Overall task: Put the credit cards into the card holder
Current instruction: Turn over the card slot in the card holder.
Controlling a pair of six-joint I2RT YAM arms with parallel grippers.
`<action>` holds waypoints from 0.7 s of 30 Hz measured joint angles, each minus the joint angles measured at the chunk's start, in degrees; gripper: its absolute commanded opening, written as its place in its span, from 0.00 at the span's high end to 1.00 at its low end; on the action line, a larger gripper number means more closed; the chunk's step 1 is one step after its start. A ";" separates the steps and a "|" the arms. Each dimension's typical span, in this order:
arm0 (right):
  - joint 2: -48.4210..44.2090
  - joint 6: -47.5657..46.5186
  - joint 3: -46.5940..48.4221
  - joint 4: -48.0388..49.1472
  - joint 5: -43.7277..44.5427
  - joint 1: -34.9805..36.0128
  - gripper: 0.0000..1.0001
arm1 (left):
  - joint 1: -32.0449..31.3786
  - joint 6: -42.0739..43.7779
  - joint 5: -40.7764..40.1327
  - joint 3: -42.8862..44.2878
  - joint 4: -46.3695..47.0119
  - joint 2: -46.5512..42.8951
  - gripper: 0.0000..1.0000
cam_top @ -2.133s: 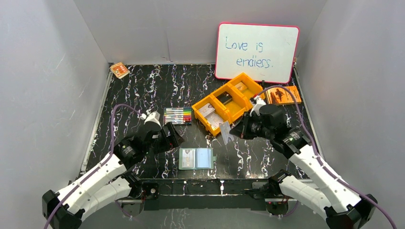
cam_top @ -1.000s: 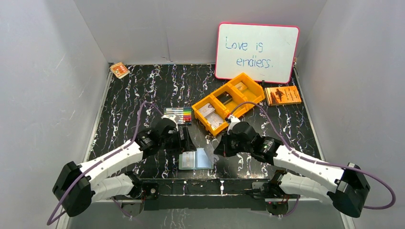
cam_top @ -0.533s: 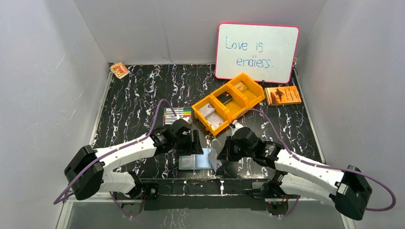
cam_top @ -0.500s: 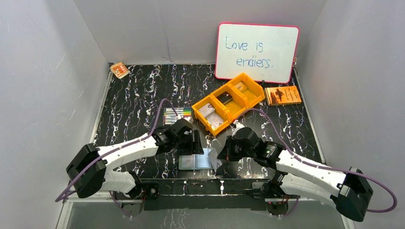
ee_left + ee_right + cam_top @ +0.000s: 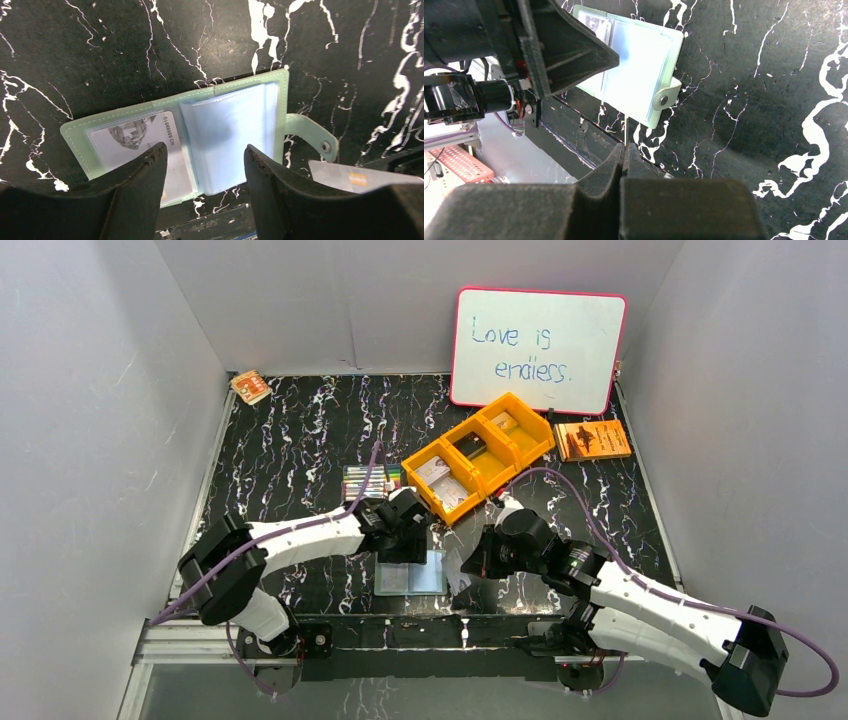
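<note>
Overhead view of a robotics lab test booth. Plain pale grey panel walls (image 5: 100, 390) close in the left, far and right sides of a small table with a black marble-patterned top (image 5: 300, 430). Two white-and-black robot arms, the left arm (image 5: 300, 535) and the right arm (image 5: 650, 600), are bolted to a metal frame (image 5: 420, 628) at the near edge and trail purple cables (image 5: 548, 470). A whiteboard (image 5: 538, 348) hand-lettered "Love is endless." leans against the far wall, with an orange plastic parts bin (image 5: 480, 462) just in front of it.

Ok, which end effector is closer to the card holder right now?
Left. The left end effector hangs directly over the open card holder; the right end effector, pinching a credit card, sits just beyond its tab side.
</note>
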 measured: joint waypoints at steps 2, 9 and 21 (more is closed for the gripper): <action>-0.39 -0.02 0.00 -0.33 0.17 0.00 1.00 | -0.74 0.20 -0.70 0.61 -0.66 1.60 0.46; -0.81 -0.02 0.00 -1.11 0.35 0.00 1.00 | -2.51 0.42 -2.27 1.51 -2.23 4.33 0.55; 0.31 -0.07 0.00 -1.05 0.33 0.00 1.00 | -2.73 0.11 -3.85 1.07 -2.86 4.35 0.77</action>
